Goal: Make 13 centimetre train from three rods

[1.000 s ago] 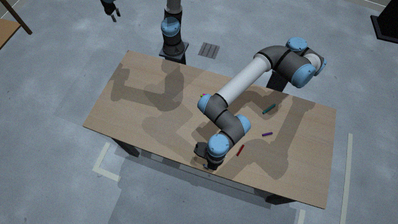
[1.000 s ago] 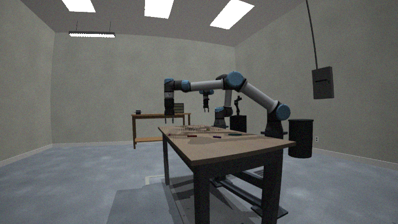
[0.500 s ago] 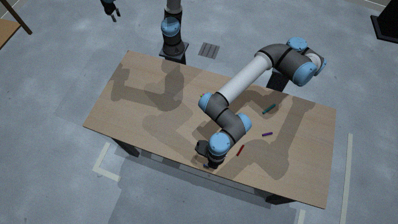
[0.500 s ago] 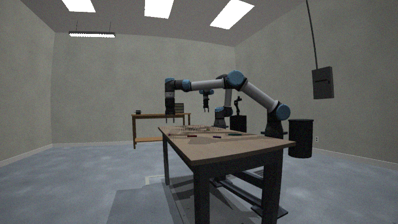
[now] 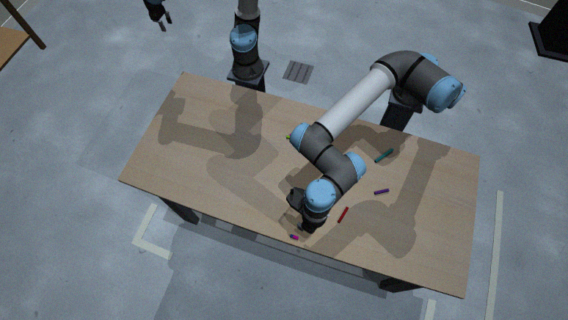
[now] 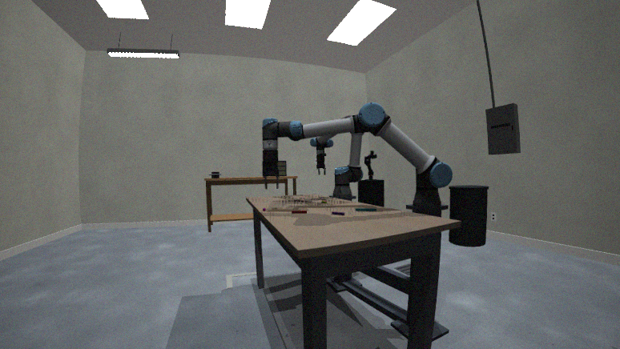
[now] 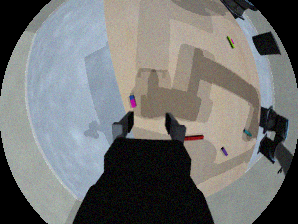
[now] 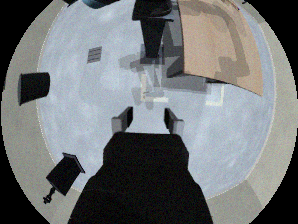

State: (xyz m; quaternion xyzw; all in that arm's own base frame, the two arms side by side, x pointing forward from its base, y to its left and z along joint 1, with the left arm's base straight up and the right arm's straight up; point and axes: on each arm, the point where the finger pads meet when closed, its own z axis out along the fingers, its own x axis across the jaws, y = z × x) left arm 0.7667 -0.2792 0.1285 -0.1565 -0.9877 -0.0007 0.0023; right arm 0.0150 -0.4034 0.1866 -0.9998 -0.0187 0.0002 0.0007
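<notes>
1. Looks like a robotics lab or workshop to me: two jointed robot arms stand on pedestals at a wood-topped table (image 5: 222,190) (image 6: 372,230) (image 7: 170,17) (image 8: 215,50).
2. Pretty industrial room, with a bluish-grey floor (image 5: 79,238) (image 6: 130,268) that has pale tape marks (image 5: 494,254) on it.
3. There's a grey wall box (image 6: 502,129), plus a black drum (image 6: 468,215) (image 8: 34,88).
4. Bright ceiling panels (image 6: 247,13) and a hanging strip light (image 6: 142,54) overhead, and a wooden workbench (image 6: 251,178) at the back.

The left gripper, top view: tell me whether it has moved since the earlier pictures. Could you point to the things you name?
Yes, the left gripper (image 5: 306,229) (image 6: 271,184) (image 7: 149,118) has shifted slightly, away from the lower edge of the wooden table (image 5: 198,170) (image 6: 372,234) (image 7: 222,107) (image 8: 207,35).
</notes>
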